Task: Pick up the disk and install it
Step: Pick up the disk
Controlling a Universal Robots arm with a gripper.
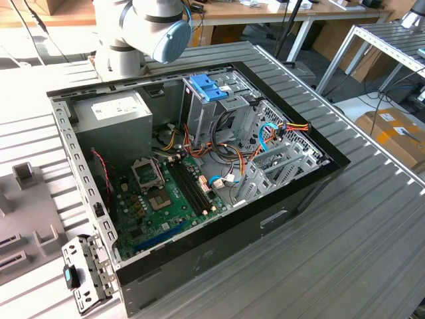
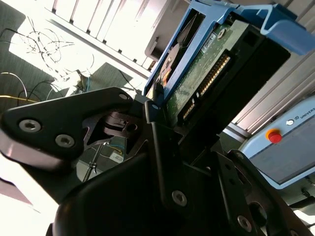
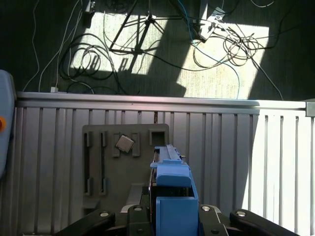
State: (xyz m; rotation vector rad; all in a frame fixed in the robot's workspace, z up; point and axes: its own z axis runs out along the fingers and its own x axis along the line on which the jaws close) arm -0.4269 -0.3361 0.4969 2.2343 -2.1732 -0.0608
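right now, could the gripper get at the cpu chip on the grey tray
Probably not as things stand: the gripper is shut on the disk in its blue bracket, so it has no free grasp. The cpu chip itself lies uncovered in the grey tray.

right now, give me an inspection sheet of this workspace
surface: slatted metal table with an open computer case on it
job's things: disk in a blue carrier, held above the table
clutter: grey parts tray with a chip
grippers: gripper shut on the disk
cables: loose wires on the floor; wire bundle inside the case
surroundings: teach pendant, wooden bench
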